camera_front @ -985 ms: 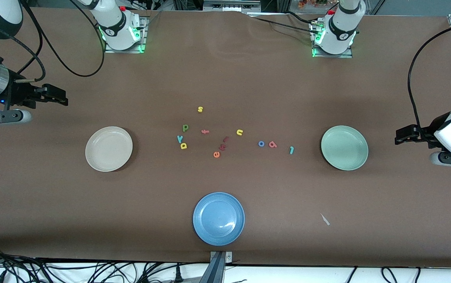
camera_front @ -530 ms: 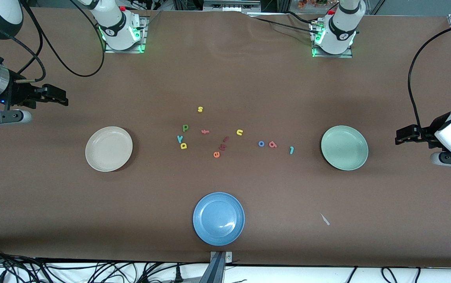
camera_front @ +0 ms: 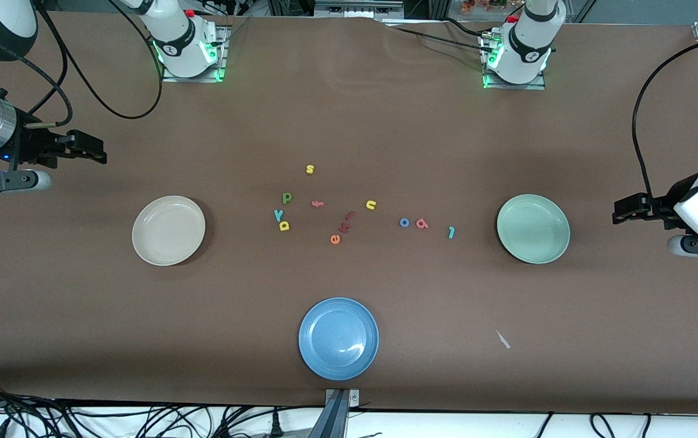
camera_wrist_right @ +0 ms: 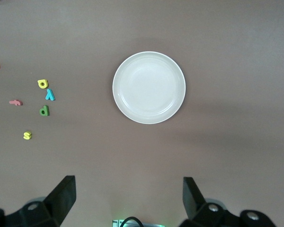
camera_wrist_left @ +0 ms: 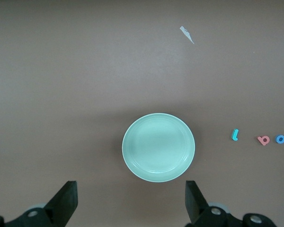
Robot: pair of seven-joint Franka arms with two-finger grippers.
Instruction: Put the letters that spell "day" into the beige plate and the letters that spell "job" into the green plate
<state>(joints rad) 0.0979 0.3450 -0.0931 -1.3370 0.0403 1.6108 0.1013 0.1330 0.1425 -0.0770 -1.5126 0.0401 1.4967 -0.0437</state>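
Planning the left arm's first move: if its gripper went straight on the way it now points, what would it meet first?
Probably the round pale green plate. The open left gripper points along the table toward it from the left arm's end. Its height is unclear, so it might pass above the rim.

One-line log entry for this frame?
left gripper: open, waits | right gripper: open, waits | beige plate, green plate: empty

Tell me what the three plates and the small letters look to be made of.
Beige plate, green plate and blue plate: smooth, faintly glossy, likely plastic or glazed ceramic; the blue one shows a highlight. Letters such as the teal "y" and blue "o": matte, flat, probably foam.
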